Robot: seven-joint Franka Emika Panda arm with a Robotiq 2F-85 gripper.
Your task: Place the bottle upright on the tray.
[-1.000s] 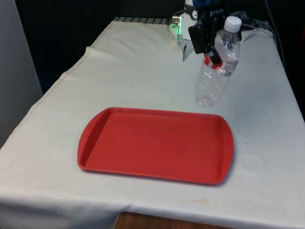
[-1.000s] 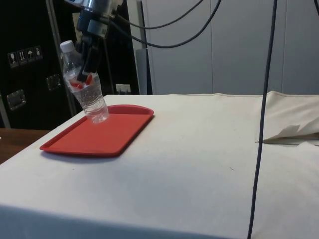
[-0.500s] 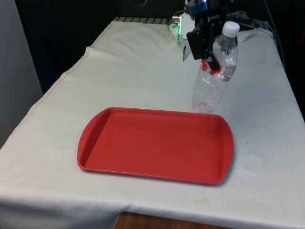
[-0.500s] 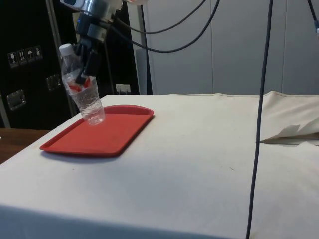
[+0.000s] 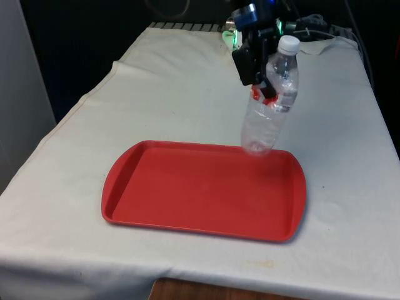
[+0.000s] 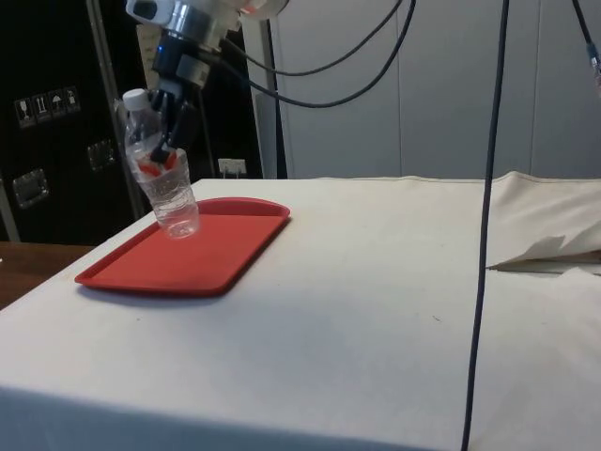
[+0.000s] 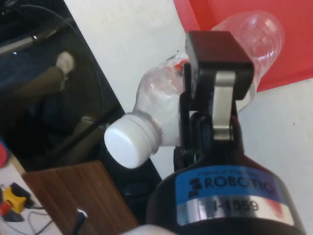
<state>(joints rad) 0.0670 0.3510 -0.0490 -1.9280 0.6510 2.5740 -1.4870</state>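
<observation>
Above far edge of one red tray [image 5: 187, 200], one clear bottle [image 5: 265, 119] with white cap [image 5: 288, 44] hangs tilted, off surface. One gripper [image 5: 257, 78] clamped on bottle's upper body. White cloth [image 5: 156, 87] underneath.

Over the last second the tool [image 5: 261, 84], clamped on the bottle [image 5: 269, 100], travelled toward the front view's left and slightly nearer the camera. The bottle's base, formerly over white cloth beyond the tray [image 5: 156, 187], moved to hang above the tray's far rim near its upper right corner. In the side view the bottle [image 6: 161, 174] shifted a little downward in the frame and stood less tilted than before.
</observation>
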